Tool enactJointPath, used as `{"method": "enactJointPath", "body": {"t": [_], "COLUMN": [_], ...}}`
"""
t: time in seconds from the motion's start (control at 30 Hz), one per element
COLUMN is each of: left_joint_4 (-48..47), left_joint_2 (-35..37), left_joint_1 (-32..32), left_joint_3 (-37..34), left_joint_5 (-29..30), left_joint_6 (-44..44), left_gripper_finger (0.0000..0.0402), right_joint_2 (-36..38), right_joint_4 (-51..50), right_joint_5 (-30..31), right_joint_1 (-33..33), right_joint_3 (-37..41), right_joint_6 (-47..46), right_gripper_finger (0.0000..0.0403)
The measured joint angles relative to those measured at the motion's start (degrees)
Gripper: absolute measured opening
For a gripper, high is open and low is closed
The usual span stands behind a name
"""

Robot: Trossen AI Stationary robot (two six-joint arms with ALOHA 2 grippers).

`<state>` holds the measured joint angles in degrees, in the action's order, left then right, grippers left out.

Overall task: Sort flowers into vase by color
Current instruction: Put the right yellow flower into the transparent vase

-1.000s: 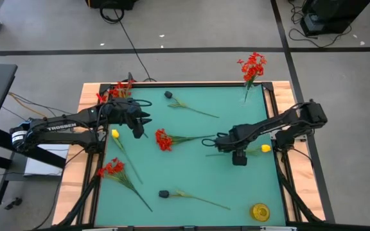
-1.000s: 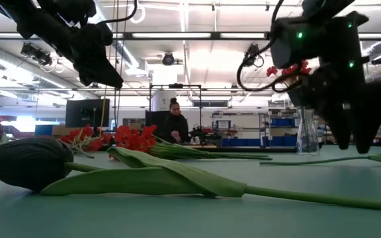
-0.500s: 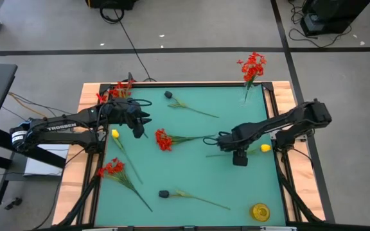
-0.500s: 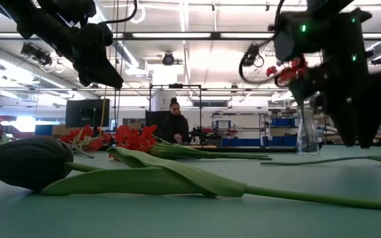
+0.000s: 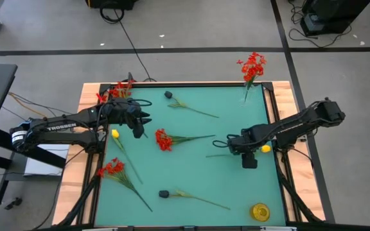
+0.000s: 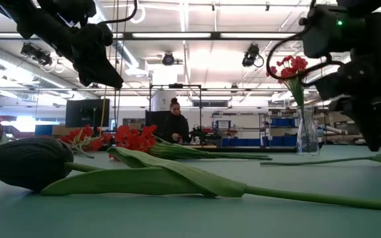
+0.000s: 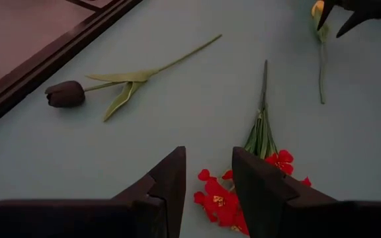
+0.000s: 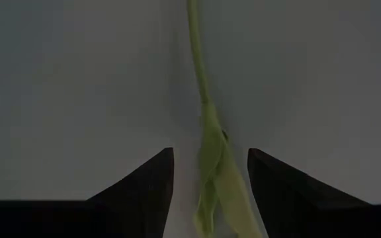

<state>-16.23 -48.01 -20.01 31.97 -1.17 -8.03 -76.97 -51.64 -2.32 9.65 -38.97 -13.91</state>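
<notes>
Flowers lie scattered on the green desk [image 5: 191,173]; the right claw [image 5: 231,146] hangs spread astride the yellow flower's stem [image 8: 200,79], lined up for a pinch. The left claw [image 5: 144,122], parted and empty, waits above the red flower [image 7: 225,198].

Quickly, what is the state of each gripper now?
Left gripper: open, holding nothing, above a red flower.
Right gripper: open, astride the yellow flower's stem, not gripping it.

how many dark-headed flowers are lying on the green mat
2. One dark-headed flower lies near the mat's far edge, another dark-headed flower near the front edge. Others could be hidden under the arms.
</notes>
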Motion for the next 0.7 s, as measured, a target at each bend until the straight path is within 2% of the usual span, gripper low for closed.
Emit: {"method": "enactJointPath", "body": {"t": [0.47, 0.57, 0.7], "left_joint_4": [0.0, 0.0, -0.3], "left_joint_2": [0.0, 0.0, 0.0], "left_joint_1": [0.0, 0.0, 0.0], "left_joint_3": [0.0, 0.0, 0.0], "left_joint_5": [1.2, 1.3, 1.4], "left_joint_6": [1.4, 0.7, -0.1], "left_gripper_finger": [0.0128, 0.0128, 0.0128], "right_joint_2": [-7.8, -7.4, -5.7], "right_joint_4": [2.7, 2.8, 2.9], "right_joint_5": [0.8, -0.2, -1.3], "right_joint_1": [-1.3, -1.3, -1.9], "right_joint_3": [1.5, 1.5, 1.4], "right_joint_6": [-1.1, -1.1, -2.3], "right_gripper_finger": [0.0193, 0.0163, 0.0086]}}
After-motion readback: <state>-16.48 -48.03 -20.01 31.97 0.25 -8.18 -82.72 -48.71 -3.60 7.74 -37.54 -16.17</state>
